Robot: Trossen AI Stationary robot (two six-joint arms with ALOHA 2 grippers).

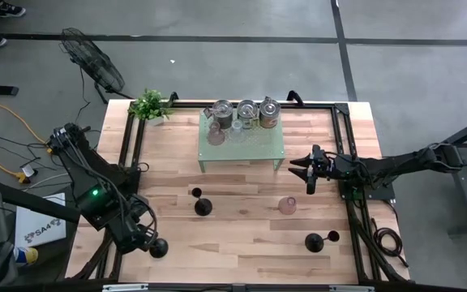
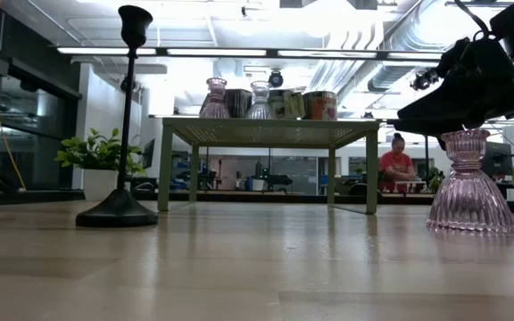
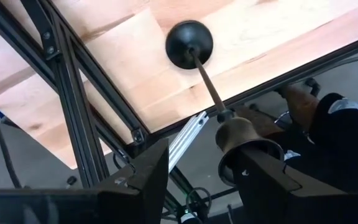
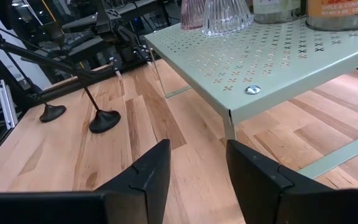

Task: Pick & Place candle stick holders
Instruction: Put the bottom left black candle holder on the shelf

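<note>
Three black candle stick holders stand upright on their round bases on the wooden table. One (image 1: 159, 248) is at the near left corner, one (image 1: 203, 206) left of centre, one (image 1: 313, 241) near right. My left gripper (image 3: 207, 152) hangs open, pointing steeply down, over the corner holder (image 3: 189, 43). That holder's top cup (image 3: 236, 134) is up between the fingers, close beside one finger (image 3: 263, 177). My right gripper (image 1: 310, 170) waits open and about level, right of the green shelf (image 1: 242, 146), holding nothing. My left gripper stands open around the corner holder's top cup (image 3: 229, 127), coming from above. The cup overlaps one finger in the left wrist view, and I cannot tell whether they touch. The holder stays upright with its base on the table.
A pink glass holder (image 1: 287, 205) stands right of centre. The green shelf carries glass holders and tins (image 1: 246, 113). A potted plant (image 1: 149, 105) sits at the far left corner. Black frame rails (image 3: 73, 106) run along the table's edges. Bare wood lies between the holders.
</note>
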